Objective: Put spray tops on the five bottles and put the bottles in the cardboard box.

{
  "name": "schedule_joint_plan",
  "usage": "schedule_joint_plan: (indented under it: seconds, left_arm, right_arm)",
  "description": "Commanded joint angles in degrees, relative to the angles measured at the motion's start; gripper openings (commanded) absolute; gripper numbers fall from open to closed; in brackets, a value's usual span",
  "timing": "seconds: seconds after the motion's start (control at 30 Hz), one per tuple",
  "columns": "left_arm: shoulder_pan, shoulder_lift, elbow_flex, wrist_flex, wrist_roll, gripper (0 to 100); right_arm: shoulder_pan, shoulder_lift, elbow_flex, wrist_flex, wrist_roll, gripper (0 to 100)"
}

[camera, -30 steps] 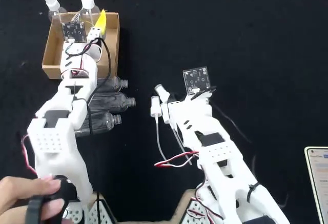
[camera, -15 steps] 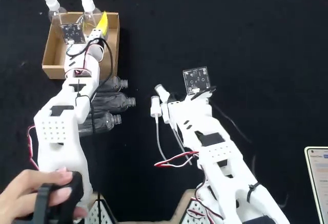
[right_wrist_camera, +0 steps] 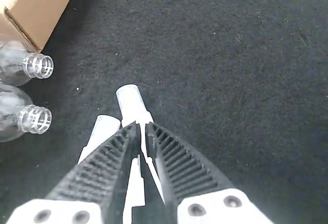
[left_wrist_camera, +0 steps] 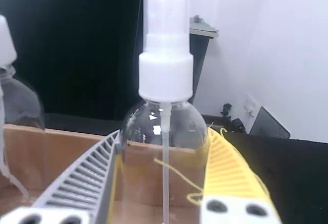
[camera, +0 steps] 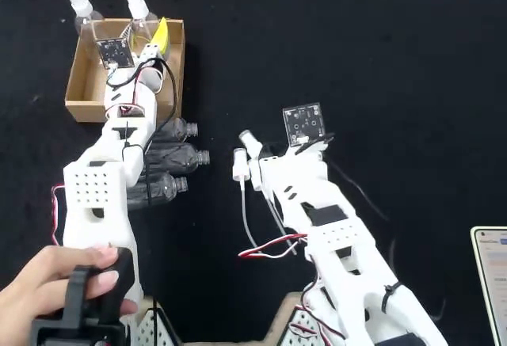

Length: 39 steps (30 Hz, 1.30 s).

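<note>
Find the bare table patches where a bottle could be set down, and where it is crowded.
Bare: the table right of the cardboard box, beyond the spray tops. Crowded: between box and spray tops, where three open bottles lie.

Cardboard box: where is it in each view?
High view: box at the upper left.
Left wrist view: its brown wall behind the bottle in the left gripper.
Right wrist view: its corner beyond the capless bottles.
Shared landmark: those capless bottles lie beside the box in the high view too.

The right claw point(right_wrist_camera: 141, 125) pinches a spray top point(right_wrist_camera: 129, 99) — a second top point(right_wrist_camera: 102, 129) just beside, two uncapped bottles point(right_wrist_camera: 32, 66) near.
</note>
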State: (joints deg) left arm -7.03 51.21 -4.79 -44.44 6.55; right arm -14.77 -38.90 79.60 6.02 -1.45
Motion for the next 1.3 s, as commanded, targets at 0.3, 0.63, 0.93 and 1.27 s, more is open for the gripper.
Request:
schedule_joint_plan:
  seconds: [0.3, 0.63, 0.93, 1.27]
  left_arm:
    - [2.77, 0.44, -6.37, -1.32, -1.93, 12]
    - [2.59, 0.62, -10.24, 3.43, -4.92, 12]
    - [2.68, 0.70, -10.15, 3.60, -4.92, 23]
    - [2.24, 2.64, -9.54, 3.52, -4.92, 26]
  right_arm:
    - [-0.18, -0.31, -1.80, -1.58, 0.53, 1.1]
    - [-0.18, -0.31, -1.80, -1.67, 0.53, 1.1]
    - [-0.18, -0.31, -1.80, -1.67, 0.53, 1.1]
    - [-0.09, -0.31, -1.80, -1.76, 0.53, 1.1]
